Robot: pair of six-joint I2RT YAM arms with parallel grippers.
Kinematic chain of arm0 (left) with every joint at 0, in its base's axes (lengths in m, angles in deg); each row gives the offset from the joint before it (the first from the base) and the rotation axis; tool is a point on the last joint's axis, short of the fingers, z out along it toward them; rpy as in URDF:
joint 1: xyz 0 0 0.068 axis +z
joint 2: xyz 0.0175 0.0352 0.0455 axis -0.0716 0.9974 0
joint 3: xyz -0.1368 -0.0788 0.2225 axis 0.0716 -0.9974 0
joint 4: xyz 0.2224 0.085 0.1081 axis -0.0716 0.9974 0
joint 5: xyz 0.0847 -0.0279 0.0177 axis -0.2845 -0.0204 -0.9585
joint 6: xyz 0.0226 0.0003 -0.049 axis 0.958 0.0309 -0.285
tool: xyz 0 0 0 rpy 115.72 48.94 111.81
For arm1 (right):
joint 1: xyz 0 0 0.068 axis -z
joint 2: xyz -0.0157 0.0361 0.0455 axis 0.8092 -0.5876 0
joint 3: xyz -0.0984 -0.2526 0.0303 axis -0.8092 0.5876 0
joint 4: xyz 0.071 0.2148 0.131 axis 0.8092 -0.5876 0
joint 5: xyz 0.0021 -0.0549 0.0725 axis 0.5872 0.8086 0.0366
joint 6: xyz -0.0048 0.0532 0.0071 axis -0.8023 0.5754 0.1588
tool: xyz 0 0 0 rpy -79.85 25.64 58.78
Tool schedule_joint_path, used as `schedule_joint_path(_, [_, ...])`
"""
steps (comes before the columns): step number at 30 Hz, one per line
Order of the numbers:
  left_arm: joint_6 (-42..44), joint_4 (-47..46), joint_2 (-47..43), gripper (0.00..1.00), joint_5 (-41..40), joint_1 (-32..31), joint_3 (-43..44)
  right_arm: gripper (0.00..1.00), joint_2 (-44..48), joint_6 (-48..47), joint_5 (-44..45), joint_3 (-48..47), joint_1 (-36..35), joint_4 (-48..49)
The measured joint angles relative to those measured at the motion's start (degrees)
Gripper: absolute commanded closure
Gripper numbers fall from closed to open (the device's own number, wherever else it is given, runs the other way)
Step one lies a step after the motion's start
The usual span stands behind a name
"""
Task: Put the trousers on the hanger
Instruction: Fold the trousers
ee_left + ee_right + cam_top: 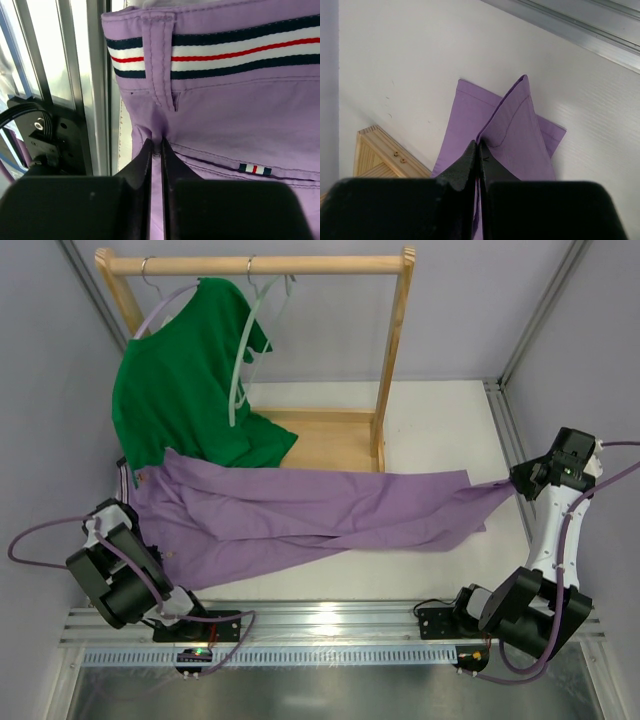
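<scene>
Before the rack (392,360), trousers (320,515) lie across table (440,430).

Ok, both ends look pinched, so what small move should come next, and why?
Probably open the left gripper and grip again. The left gripper pinches the trousers below the waistband, the right gripper pinches a leg hem, and they lie on the table, below the hanger on the rail.

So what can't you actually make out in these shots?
- Top view: where the left pincer grips, hidden under its own black arm.
- Top view: most of the lavender plastic hanger, covered by the dark green T-shirt.
- Left wrist view: the striped waistband of the soft lilac fabric trousers runs off the right edge.
- Right wrist view: the fabric inside the right pincer, hidden by its black fingers.
</scene>
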Motion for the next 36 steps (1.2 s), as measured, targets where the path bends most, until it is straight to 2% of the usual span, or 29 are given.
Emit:
schedule_joint_path(7, [2.58,0.17,-0.42,1.00,-0.57,0.02,1.29,0.96,-0.02,-0.09,2.71,-2.82,0.00,-3.15])
schedule_joint_path(11, [4.66,0.68,-4.57,1.00,-2.47,0.04,5.53,0.96,-0.17,-0.09,5.29,-6.03,0.00,-5.16])
schedule_joint_path(12, [4.85,0.81,-6.03,0.95,-2.91,0.04,6.75,0.96,-0.17,-0.07,5.62,-6.49,0.00,-5.31])
schedule_joint_path(13, [4.96,1.27,-7.52,0.80,-3.21,0.04,8.13,0.96,-0.13,0.02,5.60,-6.69,0.00,-5.33])
schedule_joint_path(14, [5.05,1.81,-8.74,0.48,-3.41,0.04,9.18,0.96,-0.13,0.20,5.53,-6.69,0.00,-5.33])
schedule_joint_path(15, [5.09,2.40,-9.60,0.36,-3.50,0.04,9.86,0.96,-0.13,0.35,5.22,-6.62,0.00,-5.42])
schedule_joint_path(17, [3.87,3.48,-10.93,0.27,-3.80,0.11,10.36,0.96,0.00,0.59,4.46,-6.27,0.00,-5.33])
schedule_joint_path(22, [3.76,5.07,-8.48,0.24,-3.82,1.60,10.12,0.96,0.37,0.57,3.82,-5.18,0.00,-5.03])
schedule_joint_path(26, [3.54,5.79,-4.35,0.25,-4.09,2.73,8.31,0.96,0.17,0.31,3.76,-5.07,0.00,-4.94])
schedule_joint_path(31, [0.92,6.43,-3.26,0.25,-4.28,2.82,5.75,0.96,-1.73,0.15,3.58,-5.07,0.00,-4.61])
schedule_joint_path(34, [-0.28,5.62,-1.55,0.37,-4.48,2.86,3.10,0.96,-2.38,0.07,3.72,-5.07,0.00,-4.55])
schedule_joint_path(35, [-0.46,5.27,-0.52,0.48,-4.48,2.86,2.32,0.96,-2.40,-0.04,3.87,-5.07,0.00,-4.52])
schedule_joint_path(36, [-0.72,4.66,0.70,0.55,-4.46,2.86,1.68,0.96,-2.43,-0.15,4.17,-5.07,0.00,-4.52])
